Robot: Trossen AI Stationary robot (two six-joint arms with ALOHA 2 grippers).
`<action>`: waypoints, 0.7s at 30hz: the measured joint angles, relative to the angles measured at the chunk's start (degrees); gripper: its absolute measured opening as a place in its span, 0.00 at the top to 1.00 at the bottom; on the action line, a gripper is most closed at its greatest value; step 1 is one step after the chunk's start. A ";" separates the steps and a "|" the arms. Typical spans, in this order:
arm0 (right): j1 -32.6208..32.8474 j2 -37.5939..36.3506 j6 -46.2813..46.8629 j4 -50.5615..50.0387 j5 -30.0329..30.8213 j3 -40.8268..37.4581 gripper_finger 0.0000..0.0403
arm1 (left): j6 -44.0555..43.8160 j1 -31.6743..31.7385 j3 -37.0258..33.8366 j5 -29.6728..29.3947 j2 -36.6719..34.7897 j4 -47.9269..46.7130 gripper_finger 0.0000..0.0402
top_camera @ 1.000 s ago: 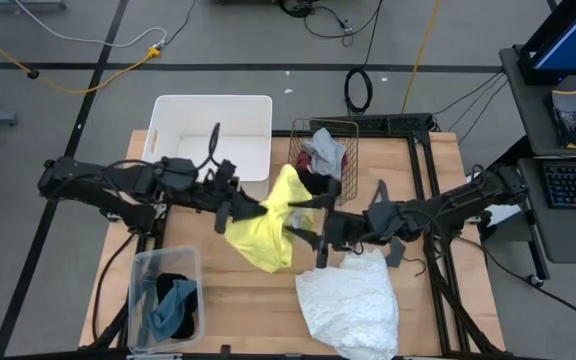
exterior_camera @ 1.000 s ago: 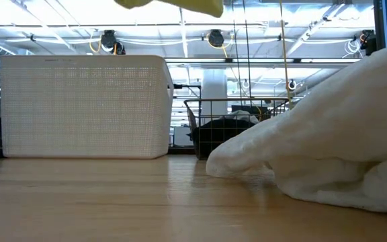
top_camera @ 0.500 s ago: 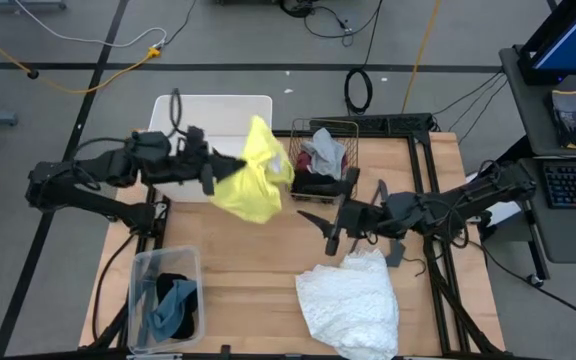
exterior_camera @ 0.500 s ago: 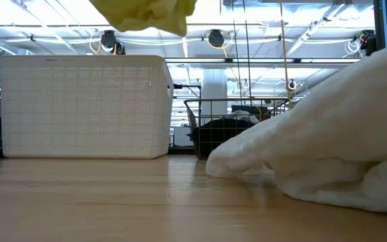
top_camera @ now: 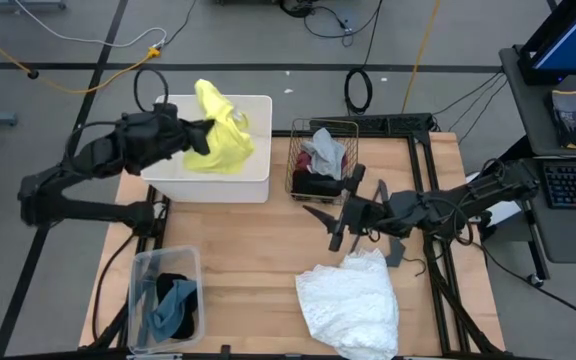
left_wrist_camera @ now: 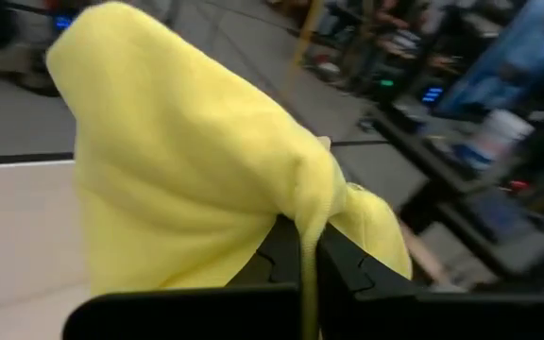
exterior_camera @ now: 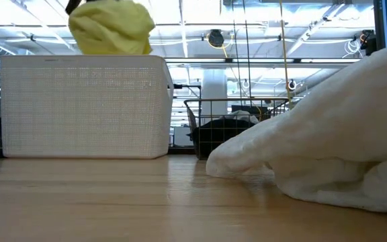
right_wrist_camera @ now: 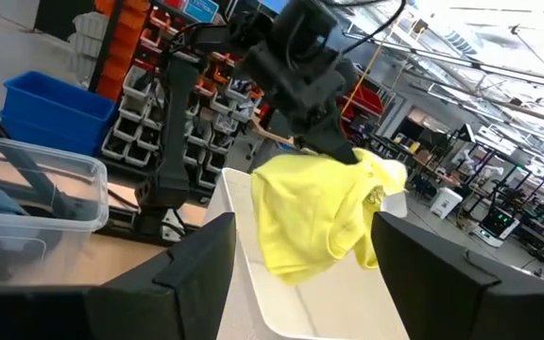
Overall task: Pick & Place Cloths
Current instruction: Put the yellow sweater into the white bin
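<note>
Yellow cloth (top_camera: pixel 218 140) now over white bin (top_camera: pixel 251 172), left gripper (top_camera: pixel 200 133) clamped

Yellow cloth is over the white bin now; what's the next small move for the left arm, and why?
Probably open the left gripper to drop it. It is shut on the yellow cloth, which hangs above the open white bin. The right gripper waits open above the table's middle.

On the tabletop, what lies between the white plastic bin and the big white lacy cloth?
Nothing: in the high view, only bare wooden table separates the white plastic bin from the white lacy cloth.
</note>
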 joint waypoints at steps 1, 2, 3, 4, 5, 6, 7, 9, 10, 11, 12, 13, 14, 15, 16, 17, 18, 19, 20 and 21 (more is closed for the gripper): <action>-0.07 0.00 -0.03 0.06 0.00 0.00 0.40 | 0.00 1.39 0.00 -0.13 0.00 -0.83 1.00; -0.15 0.00 -0.03 0.09 0.00 0.00 0.40 | 0.00 2.76 0.00 -0.17 0.15 -1.74 1.00; -0.35 0.00 -0.03 0.10 -0.02 0.00 0.40 | 0.00 4.20 0.02 -0.17 0.49 -2.84 1.00; -0.51 0.00 -0.02 0.07 -0.01 0.00 0.40 | -0.07 5.47 0.04 -0.10 0.81 -4.25 1.00; -0.69 0.00 -0.01 0.07 -0.02 0.00 0.40 | -0.23 6.78 0.04 0.32 1.28 -5.88 1.00; -0.84 0.00 -0.01 0.06 -0.02 0.00 0.40 | -0.27 8.14 0.04 1.09 1.83 -7.46 1.00; -1.04 0.00 -0.01 0.10 0.00 0.00 0.40 | -0.30 9.42 0.04 1.98 2.44 -8.65 1.00; -1.24 0.00 -0.01 0.10 0.00 0.00 0.41 | -0.35 11.87 0.04 3.72 3.68 -10.26 1.00; -1.26 0.00 -0.01 0.06 0.02 0.00 0.41 | -0.37 12.98 0.04 4.52 4.50 -10.97 1.00; -1.35 0.00 -0.01 -0.07 0.00 0.00 0.40 | -0.28 14.08 0.04 5.25 5.38 -11.47 1.00; -1.47 0.00 0.03 -0.29 -0.05 0.00 0.40 | -0.06 15.12 0.04 6.30 6.40 -11.66 1.00; -1.50 0.00 0.40 -0.73 -0.04 0.00 0.40 | 0.17 16.13 0.04 7.31 7.45 -11.72 1.00; -1.57 -0.01 0.98 -1.38 -0.04 0.00 0.41 | 0.50 17.17 0.04 8.37 8.51 -11.74 1.00; -1.79 -0.02 1.55 -2.10 -0.01 0.00 0.41 | 0.90 18.17 0.04 9.47 9.50 -11.74 1.00; -1.98 0.00 2.24 -2.98 0.03 0.00 0.41 | 1.23 19.19 0.04 10.45 10.56 -11.72 1.00; -2.16 0.00 2.84 -3.88 0.05 0.00 0.41 | 1.52 20.21 0.04 11.45 11.70 -11.72 1.00; -2.33 0.00 3.56 -4.70 0.09 0.00 0.41 | 1.93 21.15 0.04 12.41 12.83 -11.72 1.00; -2.55 0.00 4.27 -5.51 0.11 0.00 0.41 | 2.23 22.06 0.04 13.42 14.00 -11.72 1.00; -2.77 0.00 4.98 -6.41 0.12 0.00 0.41 | 2.53 22.86 0.04 14.37 15.19 -11.75 1.00; -3.03 0.00 5.69 -7.41 0.11 0.00 0.41 | 2.65 23.66 0.04 15.24 16.32 -11.83 1.00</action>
